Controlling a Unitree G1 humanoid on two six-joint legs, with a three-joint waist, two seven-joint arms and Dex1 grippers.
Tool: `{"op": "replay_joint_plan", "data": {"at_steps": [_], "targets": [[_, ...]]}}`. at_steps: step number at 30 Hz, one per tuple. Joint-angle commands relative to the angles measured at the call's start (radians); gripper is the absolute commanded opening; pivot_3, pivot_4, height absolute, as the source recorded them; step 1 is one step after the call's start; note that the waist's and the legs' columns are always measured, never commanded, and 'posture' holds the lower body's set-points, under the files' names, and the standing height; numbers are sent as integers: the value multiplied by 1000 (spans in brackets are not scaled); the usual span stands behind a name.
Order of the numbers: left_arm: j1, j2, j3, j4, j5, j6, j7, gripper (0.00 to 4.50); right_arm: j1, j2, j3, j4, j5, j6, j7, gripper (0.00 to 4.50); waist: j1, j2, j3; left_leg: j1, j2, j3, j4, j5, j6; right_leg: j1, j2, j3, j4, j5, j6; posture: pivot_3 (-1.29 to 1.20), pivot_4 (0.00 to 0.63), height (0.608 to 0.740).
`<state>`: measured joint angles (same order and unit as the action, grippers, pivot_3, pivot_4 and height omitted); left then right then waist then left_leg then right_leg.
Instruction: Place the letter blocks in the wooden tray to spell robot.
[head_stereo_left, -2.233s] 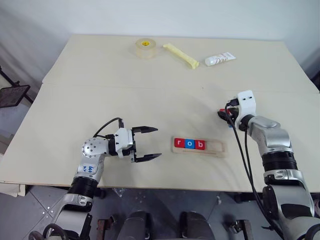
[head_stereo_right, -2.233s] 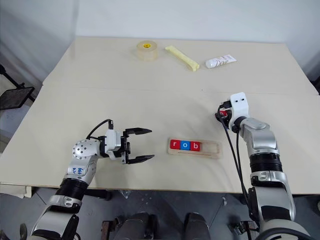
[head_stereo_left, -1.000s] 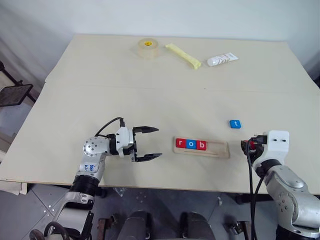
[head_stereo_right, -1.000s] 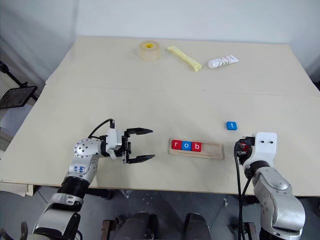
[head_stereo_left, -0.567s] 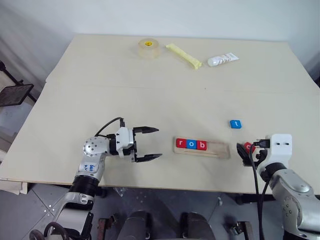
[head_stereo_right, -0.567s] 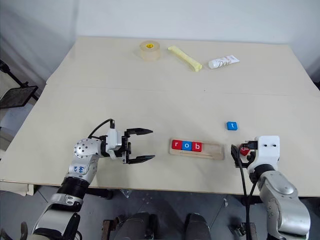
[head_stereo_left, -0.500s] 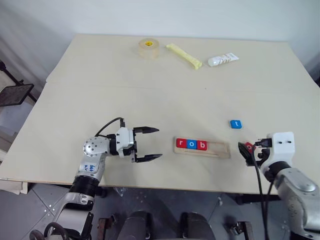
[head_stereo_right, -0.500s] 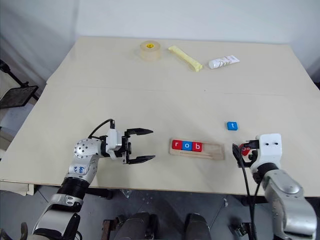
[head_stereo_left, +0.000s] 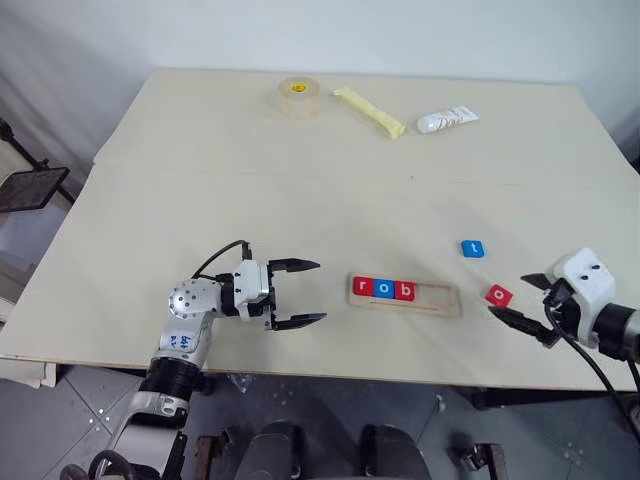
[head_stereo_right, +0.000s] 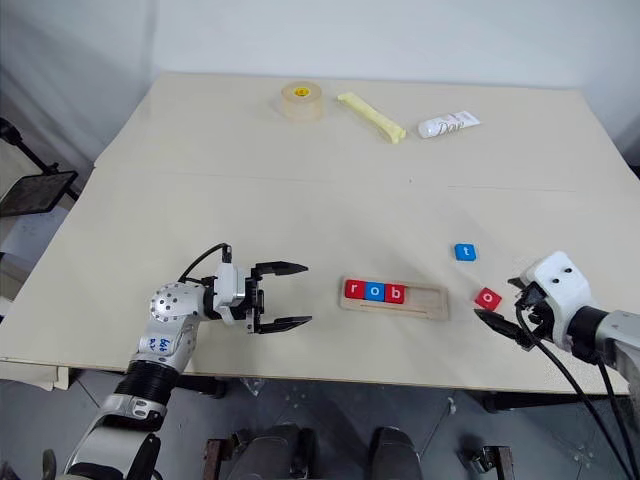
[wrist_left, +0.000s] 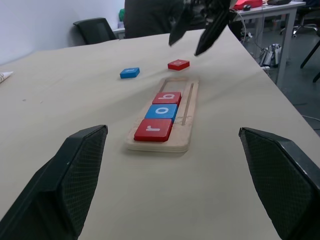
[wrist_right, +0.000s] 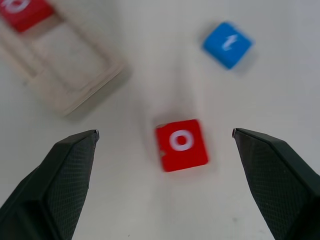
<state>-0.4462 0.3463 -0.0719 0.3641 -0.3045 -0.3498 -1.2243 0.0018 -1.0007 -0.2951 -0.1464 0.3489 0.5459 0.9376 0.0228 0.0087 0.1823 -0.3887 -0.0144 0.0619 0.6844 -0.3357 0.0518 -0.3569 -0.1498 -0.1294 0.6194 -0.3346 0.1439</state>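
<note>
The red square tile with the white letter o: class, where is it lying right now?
In the left eye view the red o tile lies flat on the table, right of the pale wooden tray, below the blue t tile, in front of the open right hand.

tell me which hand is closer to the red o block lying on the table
Right. The open right hand sits just beside the red o block, past the tray's empty end; the left hand waits beyond the tray's opposite end.

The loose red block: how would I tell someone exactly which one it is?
Start at the wooden tray near the table's front edge, holding r, o, b. Just past its empty right end a red block lies flat on the table, in front of the open right pincer. It reads o; the loose block behind it is blue, reading t.
</note>
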Motion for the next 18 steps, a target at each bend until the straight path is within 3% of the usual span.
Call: {"op": "replay_joint_plan", "data": {"at_steps": [1,9,12,18], "targets": [[24,1,-1,-52,-13,5,13,4500,-64,-44,63,91,-44,-71,71,4491,0,0,0,0,0,0,0,0,0,0,0,0,0,0,0,0,150,740],[51,7,-4,-91,-14,17,33,4500,-144,-49,154,191,-103,-88,102,4491,2,0,0,0,0,-1,0,0,0,1,-1,-1,0,0,0,0,150,740],[61,9,-5,-103,-14,20,40,4500,-155,-46,162,202,-106,-82,113,3905,1,0,0,0,0,-1,0,0,0,1,0,-2,0,0,0,0,150,740],[68,11,-4,-110,-13,24,44,4500,-166,-51,163,214,-113,-84,127,1934,3,0,0,0,0,-2,2,0,0,2,0,-2,0,0,0,0,150,740]]}}
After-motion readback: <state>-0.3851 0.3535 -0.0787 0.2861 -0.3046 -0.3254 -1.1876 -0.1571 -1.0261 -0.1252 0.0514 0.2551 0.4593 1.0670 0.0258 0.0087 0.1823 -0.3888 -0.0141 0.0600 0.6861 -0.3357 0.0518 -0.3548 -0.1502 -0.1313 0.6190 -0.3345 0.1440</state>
